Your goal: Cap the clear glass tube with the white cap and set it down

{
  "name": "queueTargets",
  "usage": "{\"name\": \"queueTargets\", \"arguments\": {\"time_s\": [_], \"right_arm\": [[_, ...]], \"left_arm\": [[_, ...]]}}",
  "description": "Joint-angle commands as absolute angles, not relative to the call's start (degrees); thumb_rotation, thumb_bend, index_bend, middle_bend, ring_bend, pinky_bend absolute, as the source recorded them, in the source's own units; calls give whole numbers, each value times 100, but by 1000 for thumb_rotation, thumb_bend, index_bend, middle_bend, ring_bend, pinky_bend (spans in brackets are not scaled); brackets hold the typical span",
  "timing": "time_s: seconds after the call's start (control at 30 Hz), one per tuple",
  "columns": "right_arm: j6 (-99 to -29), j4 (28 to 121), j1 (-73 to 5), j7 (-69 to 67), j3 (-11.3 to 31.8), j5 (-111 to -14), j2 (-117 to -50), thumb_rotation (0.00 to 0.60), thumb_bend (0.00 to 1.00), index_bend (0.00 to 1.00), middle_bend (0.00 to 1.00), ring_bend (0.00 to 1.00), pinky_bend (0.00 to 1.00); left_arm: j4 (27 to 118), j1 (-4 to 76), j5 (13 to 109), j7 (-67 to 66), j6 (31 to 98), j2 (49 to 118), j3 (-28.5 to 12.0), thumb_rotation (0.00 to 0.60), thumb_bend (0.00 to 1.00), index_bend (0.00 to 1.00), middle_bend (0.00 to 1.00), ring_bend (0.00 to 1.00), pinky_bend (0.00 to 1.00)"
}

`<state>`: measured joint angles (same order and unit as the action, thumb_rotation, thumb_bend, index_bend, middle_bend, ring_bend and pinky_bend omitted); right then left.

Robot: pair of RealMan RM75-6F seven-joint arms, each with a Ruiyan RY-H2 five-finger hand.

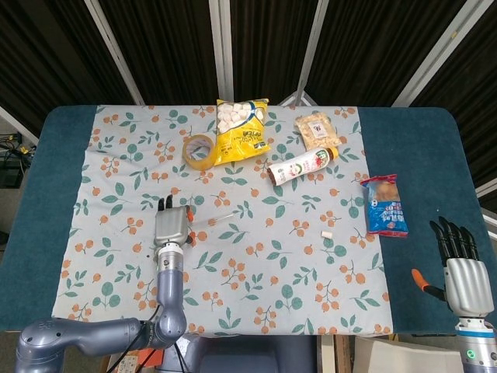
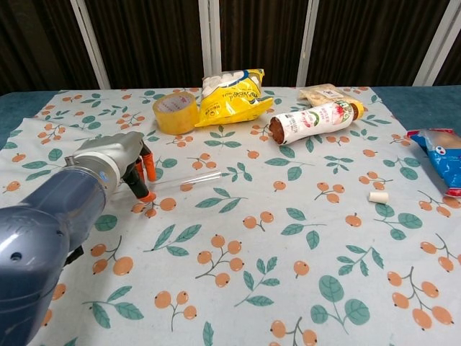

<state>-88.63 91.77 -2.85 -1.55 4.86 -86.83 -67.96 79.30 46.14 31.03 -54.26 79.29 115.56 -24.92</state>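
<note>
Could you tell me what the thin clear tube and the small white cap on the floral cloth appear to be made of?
The thin clear tube looks like glass: transparent and glossy, the cloth's print showing through it. The small white cap looks like matte, opaque plastic or rubber; it is too small to tell which.

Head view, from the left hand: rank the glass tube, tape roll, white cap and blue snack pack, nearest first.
From the left hand:
1. Glass tube, just to its right.
2. Tape roll, beyond it.
3. White cap, far right.
4. Blue snack pack, farthest, at the cloth's right edge.
</note>
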Motion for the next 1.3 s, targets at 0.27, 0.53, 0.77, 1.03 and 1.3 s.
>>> {"name": "queueTargets", "arguments": {"time_s": [0.27,0.53,0.77,1.03,1.3], "right_arm": [[-8870,9181,-283,-156,491,-8682,-6803,600,283,0,0,0,9],[-8879,9183,-279,-165,493,-8685,-6805,600,283,0,0,0,7],[-8885,9182,-275,-168,491,-8688,-6804,600,283,0,0,0,8],[-8896,9188,-273,-152,485,-8713,-6799,600,283,0,0,0,9],[-8923,9195,-264,-125,484,-8728,-6797,600,282,0,0,0,9]], "left_arm": [[7771,4662,2961,-5448,7864,11653,-2542,600,358,501,500,64,0],[7734,4681,2969,-5429,7868,11692,-2535,600,449,581,615,114,0],[7776,4659,3298,-5310,7947,11619,-2397,600,624,681,718,176,0],[8002,4550,4244,-5071,7943,11230,-1822,600,674,702,738,195,0],[8167,4280,5630,-4264,7722,10542,-982,600,674,704,743,199,0]]}}
